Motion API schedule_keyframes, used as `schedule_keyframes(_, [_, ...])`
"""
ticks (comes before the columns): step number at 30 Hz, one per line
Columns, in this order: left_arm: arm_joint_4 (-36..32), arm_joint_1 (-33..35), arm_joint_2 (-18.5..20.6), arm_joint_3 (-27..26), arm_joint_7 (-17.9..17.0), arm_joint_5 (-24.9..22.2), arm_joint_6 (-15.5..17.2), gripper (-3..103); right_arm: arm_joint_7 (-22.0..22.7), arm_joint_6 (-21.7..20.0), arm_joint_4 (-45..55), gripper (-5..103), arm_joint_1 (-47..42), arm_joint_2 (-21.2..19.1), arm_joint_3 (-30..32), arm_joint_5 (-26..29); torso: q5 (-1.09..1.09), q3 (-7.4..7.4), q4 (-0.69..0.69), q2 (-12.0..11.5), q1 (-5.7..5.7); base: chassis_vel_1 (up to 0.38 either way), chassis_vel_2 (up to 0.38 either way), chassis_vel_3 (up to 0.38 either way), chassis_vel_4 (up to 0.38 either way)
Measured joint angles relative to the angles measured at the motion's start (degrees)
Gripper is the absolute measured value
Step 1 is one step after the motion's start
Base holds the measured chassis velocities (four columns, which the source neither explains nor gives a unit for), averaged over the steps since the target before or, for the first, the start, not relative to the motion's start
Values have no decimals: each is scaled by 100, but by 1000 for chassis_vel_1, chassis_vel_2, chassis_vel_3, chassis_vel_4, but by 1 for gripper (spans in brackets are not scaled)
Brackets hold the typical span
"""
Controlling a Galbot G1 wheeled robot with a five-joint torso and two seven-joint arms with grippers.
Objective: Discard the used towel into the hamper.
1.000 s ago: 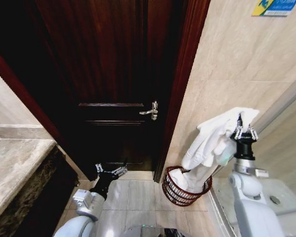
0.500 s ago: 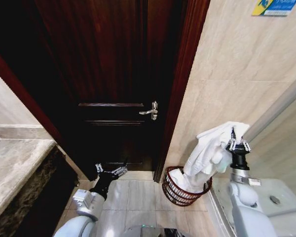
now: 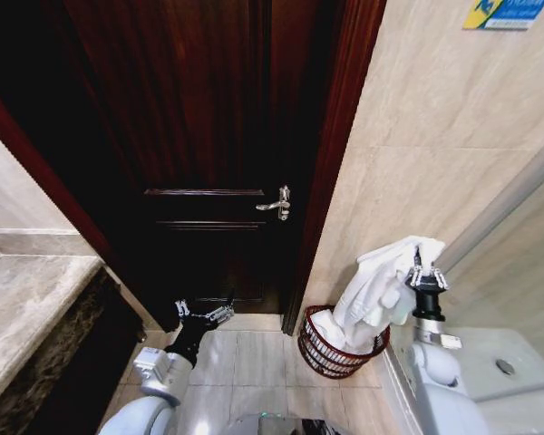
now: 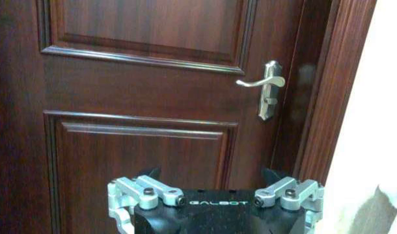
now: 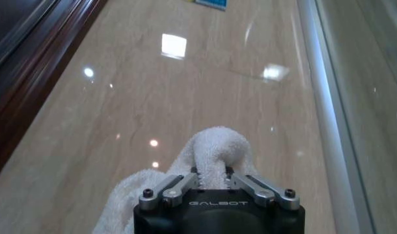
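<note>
- "GALBOT" is printed on the right hand (image 5: 211,181), clamped on a white terry towel (image 3: 374,288).
- Towel hangs lengthwise down into the reddish-brown wire hamper (image 3: 319,354), seemingly touching inside.
- Left hand (image 3: 202,316) hangs low, fingers apart.

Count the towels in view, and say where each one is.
1. A white towel hangs from the right end effector, its lower end already inside the hamper by the wall. Others could be hidden beneath it.

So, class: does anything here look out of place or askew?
Nothing looks damaged or spilled. The white towel drapes from the shut right gripper into the hamper, not yet let go. The left gripper hangs low by the door.
</note>
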Motion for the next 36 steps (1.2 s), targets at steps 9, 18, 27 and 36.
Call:
schedule_keyframes(9, [0,0,0,0,0,0,0,100,-6,105,-155,11,-242,263,-84,-48,0,0,0,0,0,0,0,0,0])
schedule_keyframes(18, [0,0,0,0,0,0,0,100,-87,273,-690,11,-206,126,170,190,0,0,0,0,0,0,0,0,0])
schedule_keyframes(27, [0,0,0,0,0,0,0,100,-98,283,-1139,11,40,156,231,108,0,0,0,-1,0,0,0,0,0])
schedule_keyframes(36, [0,0,0,0,0,0,0,100,-235,284,-1648,11,111,230,120,207,-2,0,0,-1,0,0,0,0,0])
